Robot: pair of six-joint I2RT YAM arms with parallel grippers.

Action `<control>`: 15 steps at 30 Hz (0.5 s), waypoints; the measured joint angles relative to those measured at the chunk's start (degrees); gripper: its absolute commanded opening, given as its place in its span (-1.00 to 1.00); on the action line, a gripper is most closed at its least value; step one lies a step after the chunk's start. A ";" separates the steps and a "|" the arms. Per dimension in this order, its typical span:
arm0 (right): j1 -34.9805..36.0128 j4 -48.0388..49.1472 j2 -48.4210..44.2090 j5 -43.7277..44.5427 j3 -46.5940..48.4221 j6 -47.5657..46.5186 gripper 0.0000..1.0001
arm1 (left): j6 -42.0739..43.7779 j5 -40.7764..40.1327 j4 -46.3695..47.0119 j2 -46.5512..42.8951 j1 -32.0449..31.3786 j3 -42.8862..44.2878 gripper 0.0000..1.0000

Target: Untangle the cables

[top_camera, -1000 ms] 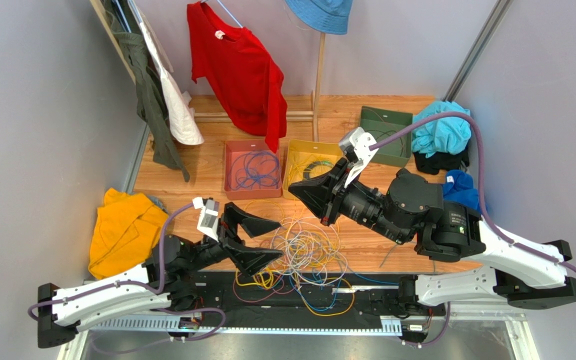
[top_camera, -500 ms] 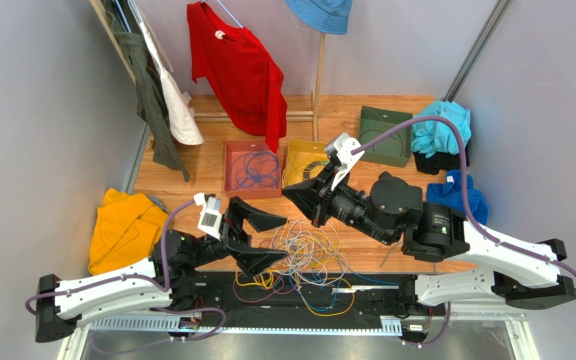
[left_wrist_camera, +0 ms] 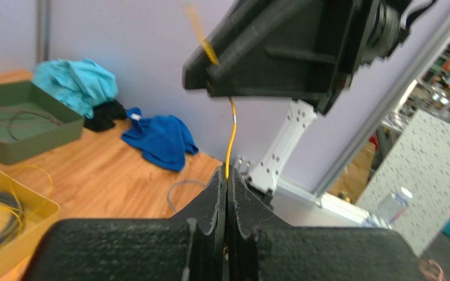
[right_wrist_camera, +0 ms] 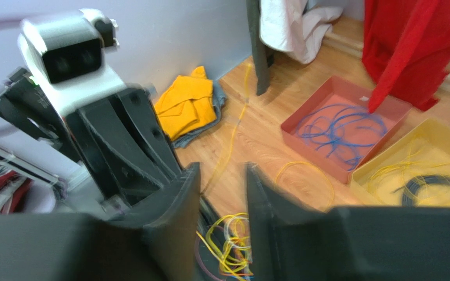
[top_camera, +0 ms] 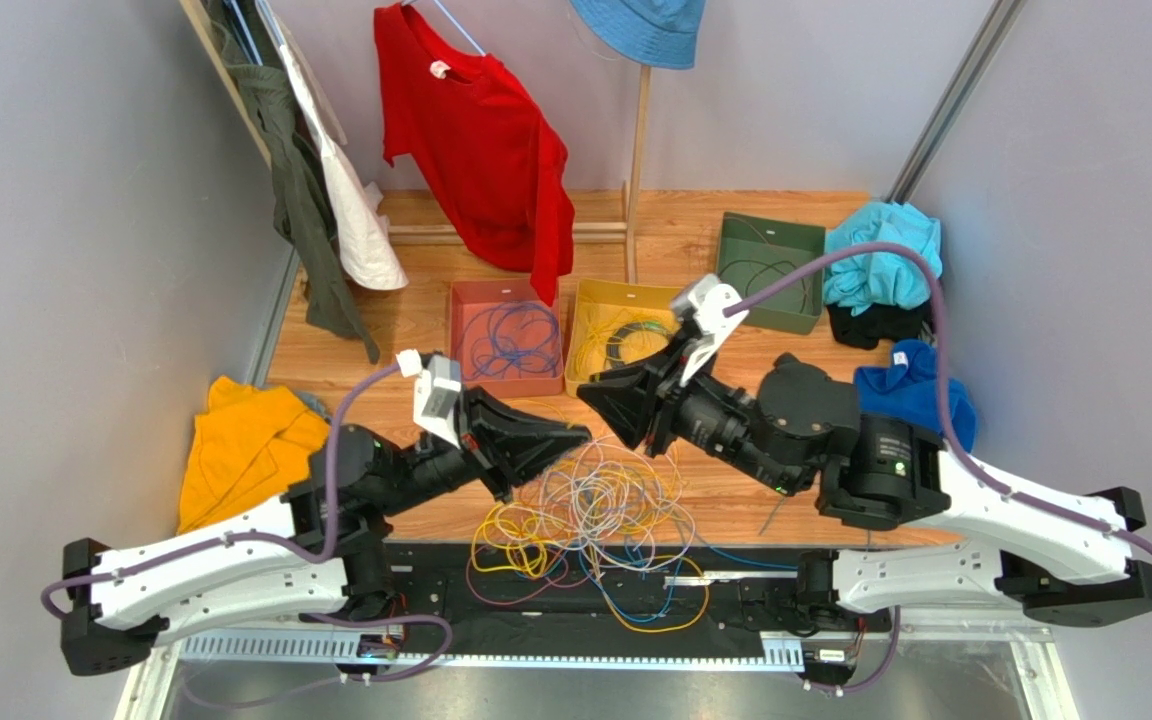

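Note:
The cables (top_camera: 597, 518) lie in a tangle of yellow, white-grey, blue and purple loops on the wooden table's near edge, between the two arms. Above the tangle, my left gripper (top_camera: 579, 437) is shut on one yellow cable (left_wrist_camera: 231, 132), which rises from its tips (left_wrist_camera: 227, 175). That strand runs up to my right gripper (left_wrist_camera: 280, 47), just opposite and tip to tip with the left. In the right wrist view the right gripper (right_wrist_camera: 221, 172) stands open with a clear gap. The blurred yellow strand (right_wrist_camera: 233, 134) passes beside its left finger.
A red tray (top_camera: 456, 342) holding blue cables, a yellow tray (top_camera: 581, 339) holding yellow and dark cables, and a green tray (top_camera: 772, 248) stand behind the grippers. A yellow cloth (top_camera: 244, 450) lies at the left and blue cloths (top_camera: 913, 383) at the right. A red shirt (top_camera: 477, 135) hangs at the back.
The left gripper went from wide open to shut on the yellow cable and rose toward the right gripper. The right gripper's jaws came apart.

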 measured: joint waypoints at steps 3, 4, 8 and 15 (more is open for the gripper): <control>0.00 0.04 -3.45 1.33 -1.60 0.35 0.23 | 1.57 -4.22 -8.66 1.07 0.00 8.52 -1.00; 0.00 -0.07 -4.81 1.97 -2.16 0.44 0.25 | 2.34 -5.64 -11.39 2.01 -0.02 11.89 -1.00; 0.00 -0.02 -10.95 4.55 -5.42 0.52 0.27 | 6.01 -10.86 -21.81 6.67 -0.02 26.18 -1.00; 0.00 -0.44 -20.68 8.00 -11.82 1.33 0.23 | 13.33 -18.64 -35.12 19.12 -0.02 51.49 -1.00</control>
